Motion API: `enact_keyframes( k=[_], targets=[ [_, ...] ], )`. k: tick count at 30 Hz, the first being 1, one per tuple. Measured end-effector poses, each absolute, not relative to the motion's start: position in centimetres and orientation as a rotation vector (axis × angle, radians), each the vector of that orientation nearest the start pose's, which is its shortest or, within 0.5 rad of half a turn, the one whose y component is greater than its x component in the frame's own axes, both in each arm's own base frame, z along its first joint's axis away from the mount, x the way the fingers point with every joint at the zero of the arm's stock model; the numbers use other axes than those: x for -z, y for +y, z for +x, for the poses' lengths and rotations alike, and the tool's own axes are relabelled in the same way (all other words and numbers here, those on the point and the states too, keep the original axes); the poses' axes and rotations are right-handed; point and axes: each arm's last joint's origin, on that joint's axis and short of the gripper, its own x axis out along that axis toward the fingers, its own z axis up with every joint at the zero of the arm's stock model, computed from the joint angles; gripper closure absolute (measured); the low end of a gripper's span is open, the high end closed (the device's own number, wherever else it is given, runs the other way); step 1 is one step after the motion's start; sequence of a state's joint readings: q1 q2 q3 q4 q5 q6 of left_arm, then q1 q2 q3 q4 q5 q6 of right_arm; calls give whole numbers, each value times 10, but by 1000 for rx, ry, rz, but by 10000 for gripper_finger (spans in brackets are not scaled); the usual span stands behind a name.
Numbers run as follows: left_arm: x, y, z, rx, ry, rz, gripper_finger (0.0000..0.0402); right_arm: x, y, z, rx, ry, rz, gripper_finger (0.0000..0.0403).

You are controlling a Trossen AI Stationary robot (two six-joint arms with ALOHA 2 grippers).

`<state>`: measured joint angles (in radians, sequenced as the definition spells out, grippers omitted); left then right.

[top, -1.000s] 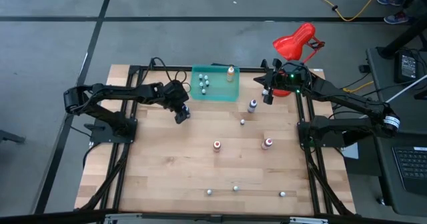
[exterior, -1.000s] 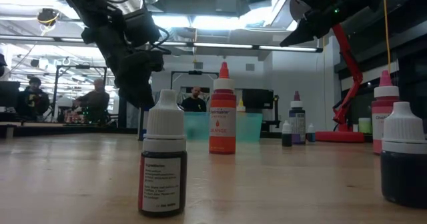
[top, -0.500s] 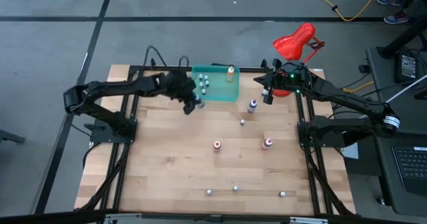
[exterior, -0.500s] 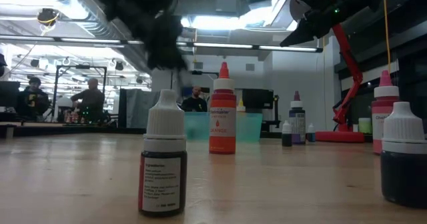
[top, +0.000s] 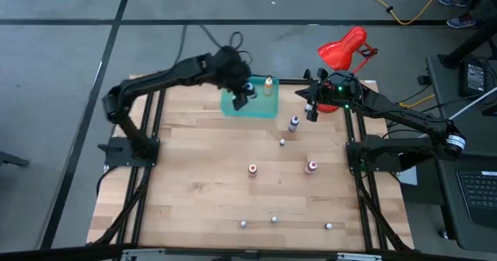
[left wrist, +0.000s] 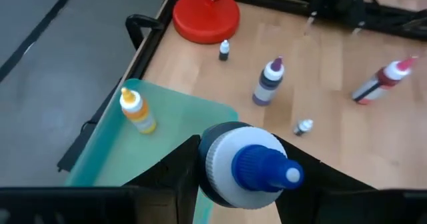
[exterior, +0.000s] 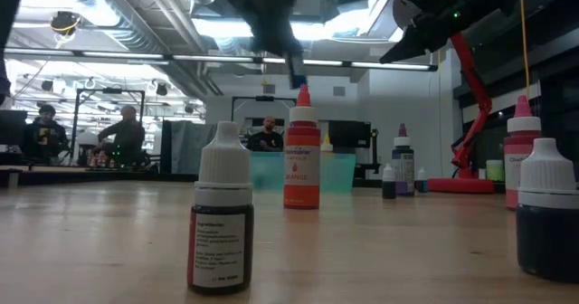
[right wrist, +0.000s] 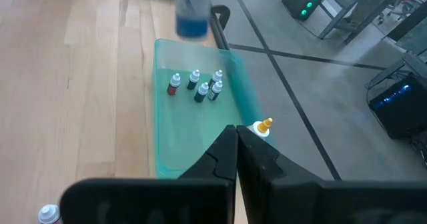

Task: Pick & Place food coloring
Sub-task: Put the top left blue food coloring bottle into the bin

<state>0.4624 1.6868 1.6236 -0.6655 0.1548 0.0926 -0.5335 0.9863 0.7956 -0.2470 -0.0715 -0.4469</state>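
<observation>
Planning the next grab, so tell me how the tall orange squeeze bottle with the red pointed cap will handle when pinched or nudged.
The tall orange squeeze bottle with the red pointed cap stands upright on the wooden table; being slim and tall, a push near its top would probably tip it. Its round body suggests it would roll once down. It looks like plastic, so likely light and slightly yielding.

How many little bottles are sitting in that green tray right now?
6: five small bottles clustered together near one end of the tray, and a taller yellow bottle in a corner at the other end. More may be hidden.
</observation>
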Motion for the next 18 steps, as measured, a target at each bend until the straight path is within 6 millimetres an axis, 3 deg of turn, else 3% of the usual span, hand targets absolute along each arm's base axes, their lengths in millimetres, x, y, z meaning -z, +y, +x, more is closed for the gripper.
enact_keyframes(
  k=[3, 11, 18],
  targets=[
    [-331, 177, 356, -239, 731, -133, 257, -295, -107, 185, 351, 513, -301, 391],
    [-269, 205, 407, -165, 818, -136, 257, -295, -107, 185, 351, 513, -302, 391],
    [-224, 220, 428, -171, 844, -144, 257, -295, -107, 185, 351, 514, -302, 391]
  ],
)
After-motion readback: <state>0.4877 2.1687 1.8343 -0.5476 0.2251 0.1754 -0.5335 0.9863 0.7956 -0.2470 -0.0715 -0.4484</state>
